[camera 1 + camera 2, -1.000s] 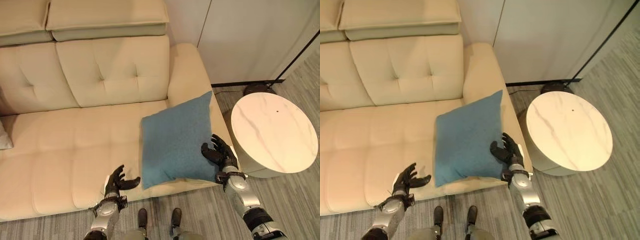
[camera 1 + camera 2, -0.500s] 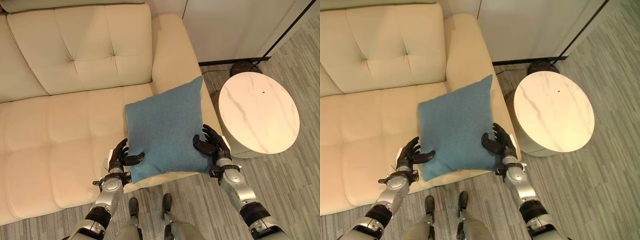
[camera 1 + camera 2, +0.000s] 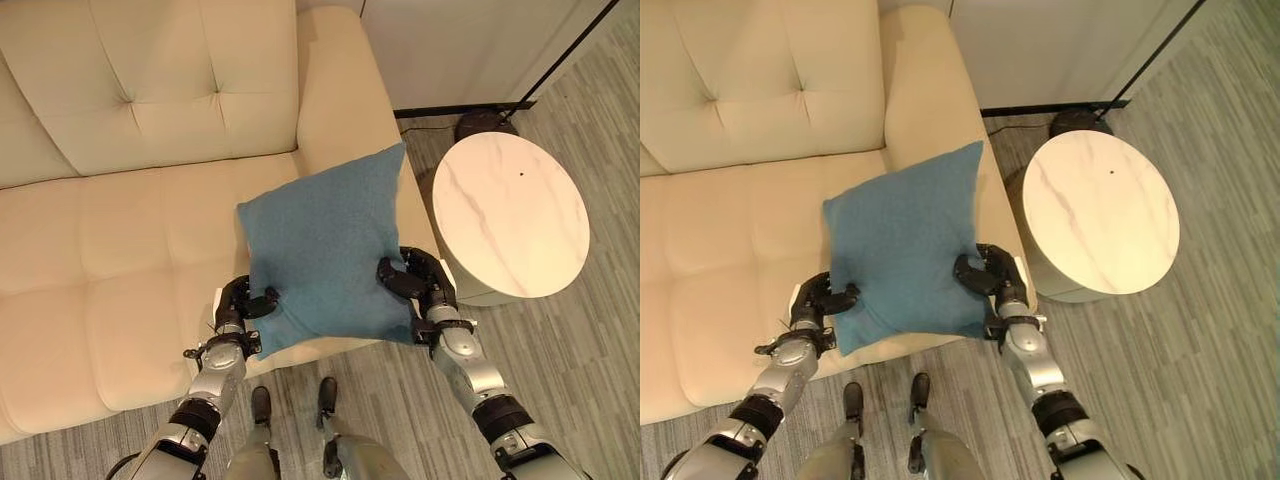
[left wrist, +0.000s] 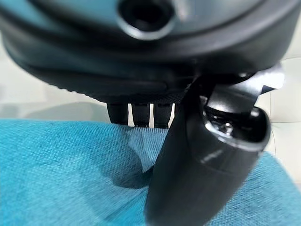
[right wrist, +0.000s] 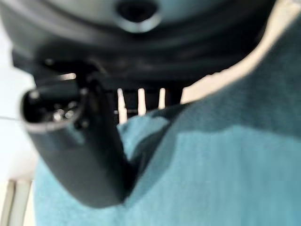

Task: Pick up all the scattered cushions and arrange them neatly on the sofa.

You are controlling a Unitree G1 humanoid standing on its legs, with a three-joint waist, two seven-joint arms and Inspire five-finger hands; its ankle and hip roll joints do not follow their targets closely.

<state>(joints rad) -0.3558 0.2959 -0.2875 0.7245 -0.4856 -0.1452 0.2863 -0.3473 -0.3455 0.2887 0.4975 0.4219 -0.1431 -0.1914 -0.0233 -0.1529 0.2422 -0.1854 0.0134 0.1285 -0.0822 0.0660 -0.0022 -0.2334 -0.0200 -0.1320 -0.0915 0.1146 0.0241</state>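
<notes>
A square blue cushion [image 3: 325,252] lies tilted on the right end of the cream sofa's seat [image 3: 120,260], one corner up against the armrest [image 3: 335,100]. My left hand [image 3: 240,300] is shut on its near left edge, thumb on top, fingers under the fabric. My right hand [image 3: 415,280] is shut on the near right edge in the same way. In the left wrist view the thumb [image 4: 197,160] presses into the blue cloth [image 4: 56,174]. The right wrist view shows that hand's thumb [image 5: 80,141] dug into the cushion [image 5: 225,165], which puckers around it.
A round white marble-look side table [image 3: 510,215] stands right of the sofa, close to my right arm. Grey wood-look floor [image 3: 590,400] lies in front and to the right. A white wall or cabinet front [image 3: 450,50] rises behind the table.
Both hands have closed on the cushion's near edges, thumbs pressing down; one second ago the left hand was open and apart from it. The camera has tilted, shifting the whole scene up and left.
</notes>
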